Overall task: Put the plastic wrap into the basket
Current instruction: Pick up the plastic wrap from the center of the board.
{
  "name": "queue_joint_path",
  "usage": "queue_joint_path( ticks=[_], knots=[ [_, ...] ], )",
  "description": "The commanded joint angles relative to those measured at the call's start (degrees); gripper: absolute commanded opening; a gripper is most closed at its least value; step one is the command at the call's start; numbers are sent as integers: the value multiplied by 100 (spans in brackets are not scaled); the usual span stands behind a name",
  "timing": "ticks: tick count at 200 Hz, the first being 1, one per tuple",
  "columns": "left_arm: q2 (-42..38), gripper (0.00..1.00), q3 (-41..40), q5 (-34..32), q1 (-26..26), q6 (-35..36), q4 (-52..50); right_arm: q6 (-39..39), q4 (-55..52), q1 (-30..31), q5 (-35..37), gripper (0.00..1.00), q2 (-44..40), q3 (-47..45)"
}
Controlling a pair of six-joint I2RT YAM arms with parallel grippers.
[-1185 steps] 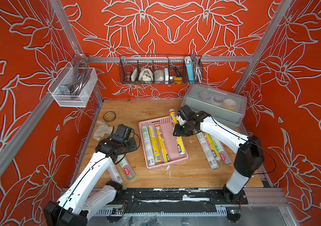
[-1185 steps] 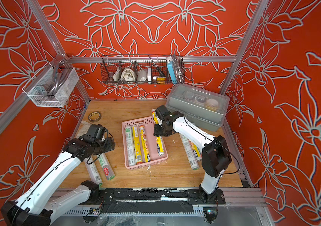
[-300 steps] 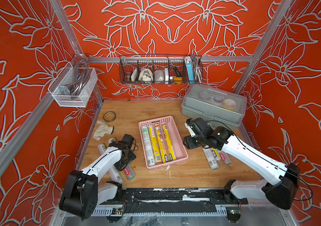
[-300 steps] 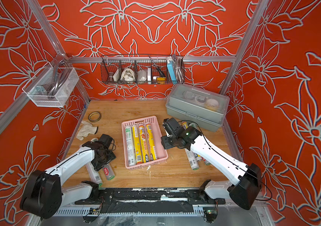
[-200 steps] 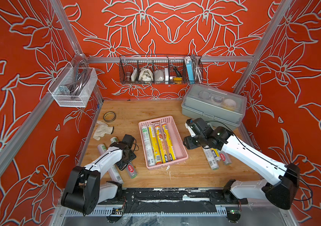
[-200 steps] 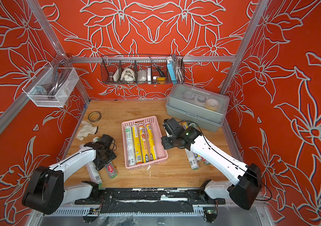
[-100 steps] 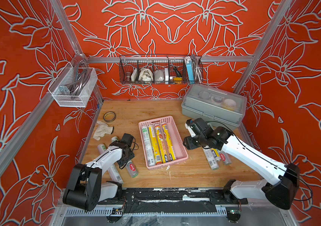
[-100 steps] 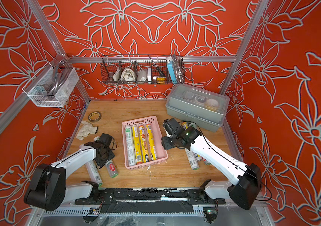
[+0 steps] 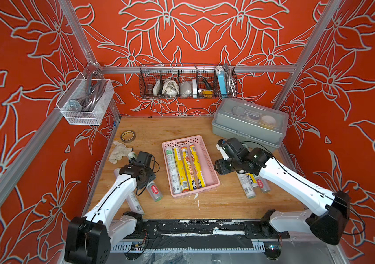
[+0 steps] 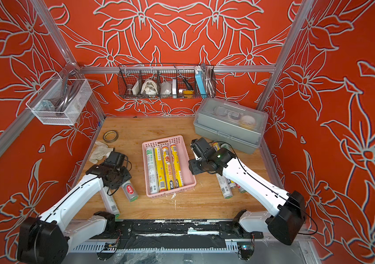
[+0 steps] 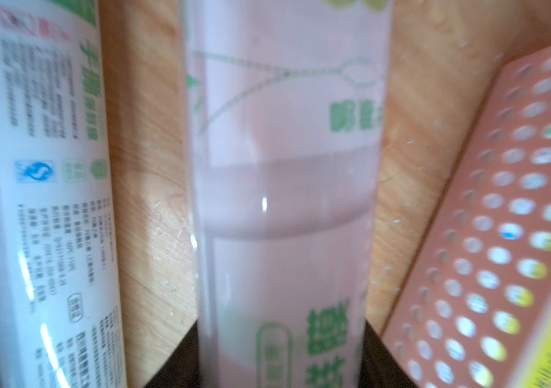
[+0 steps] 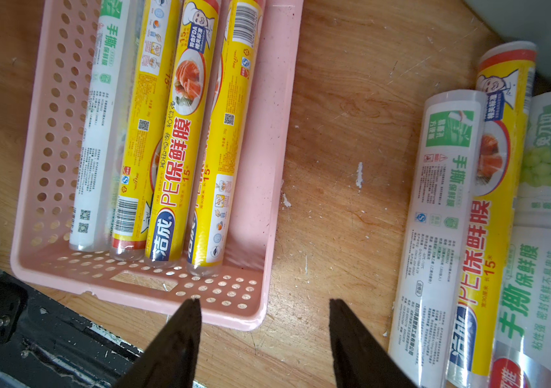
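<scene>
1. The left jaws are clenched on a white-green roll (image 11: 284,201) of plastic wrap: in the left wrist view their dark fingers (image 11: 174,359) press against both of its long sides.
2. That roll is held lengthwise over the bench (image 9: 204,205) on the left, its red-labelled end (image 9: 155,190) pointing toward the front edge. It is lifted clear of the wood.
3. A second white-green roll (image 11: 42,201) lies just beside it, nearly parallel, on the side away from the basket (image 11: 502,235).
4. The right jaws are released and stand moderately apart. Their black fingertips (image 12: 173,346) grasp nothing, and only bare wood shows between them.
5. They hang over the bench between a corner of the basket (image 12: 280,168) and three rolls (image 12: 489,235) lying side by side on the right: one white-green, one yellow, and one white-green marked "300".
6. The pink basket (image 9: 208,163) sits mid-bench and holds four rolls (image 9: 185,166) laid lengthwise, one white-green and three yellow. They are packed toward its left side, with bare floor showing along its right wall.
</scene>
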Motion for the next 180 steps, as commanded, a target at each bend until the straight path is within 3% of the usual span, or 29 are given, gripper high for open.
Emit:
queue_joint_path(
  ticks=[1, 43, 90, 129, 180],
  knots=[
    [-211, 34, 771, -343, -227, 71, -641, -80, -54, -36, 38, 61, -72, -114],
    [347, 34, 2205, -890, -1377, -170, -1293, -88, -89, -69, 73, 61, -125, -134],
    [1440, 35, 3419, -1125, -2406, -394, -1360, -148, -46, -294, 121, 61, -308, -331],
    [2288, 35, 4071, -1014, -2871, -587, -1214, -237, -14, -668, 69, 61, -444, -561],
    [3064, 35, 4467, -728, -3116, -833, -857, -354, -1, -1124, 147, 61, -612, -858]
  ],
)
